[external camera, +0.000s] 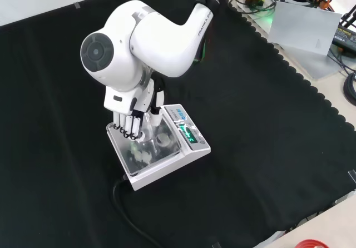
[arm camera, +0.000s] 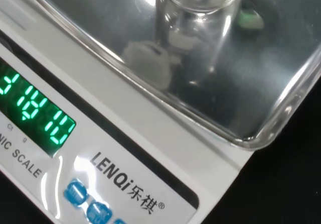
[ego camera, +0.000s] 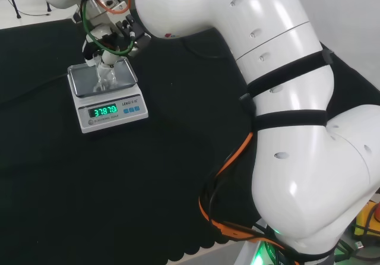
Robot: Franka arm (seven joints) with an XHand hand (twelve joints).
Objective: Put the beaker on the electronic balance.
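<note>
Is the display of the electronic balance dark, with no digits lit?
No. In the head view the electronic balance shows lit green digits on its display, while the beaker stands on its pan.

The head view looks from behind and above my base, over my arm (ego camera: 279,98), toward the balance (ego camera: 110,107) far off at its upper left. The front view faces me from the opposite side, looking down on the cloth (external camera: 267,148), with the balance (external camera: 167,153) mid-frame and my arm (external camera: 150,36) entering from the top. The wrist view sits very close over the balance (arm camera: 150,158), its pan and lit display large. All three share the balance.
</note>
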